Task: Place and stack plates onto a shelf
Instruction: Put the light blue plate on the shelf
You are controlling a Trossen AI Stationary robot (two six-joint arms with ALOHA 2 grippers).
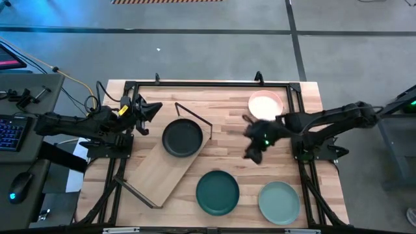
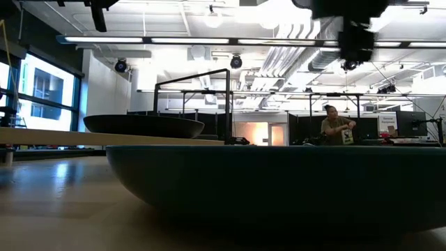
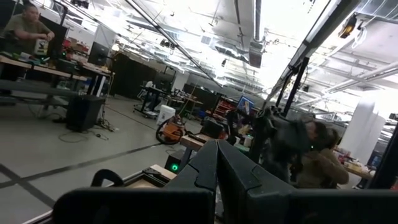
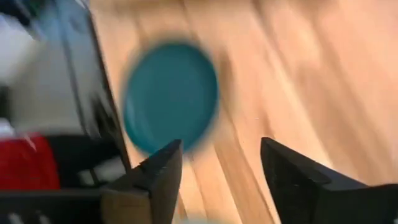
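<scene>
Right gripper [image 1: 255, 151] open, empty | teal plate [image 1: 218, 192] just beyond it toward table front, right arm nearer | black plate [image 1: 182, 138] on shelf [image 1: 156, 174] | left gripper [image 1: 146, 114] shut, waiting.

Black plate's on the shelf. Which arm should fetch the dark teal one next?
Right, probably. The right gripper hangs open over the table just up from the dark teal plate; its wrist view frames that plate. The left gripper sits shut at the far-left edge, behind the shelf.

Beyond the table we saw an open workshop — grey floor [image 1: 195, 45] marked with dark lines, long ceiling lights [image 2: 209, 40], and a window [image 2: 45, 94] to one side. A person [image 2: 336, 125] stood among distant desks — monitors [image 2: 411, 124] nearby.
</scene>
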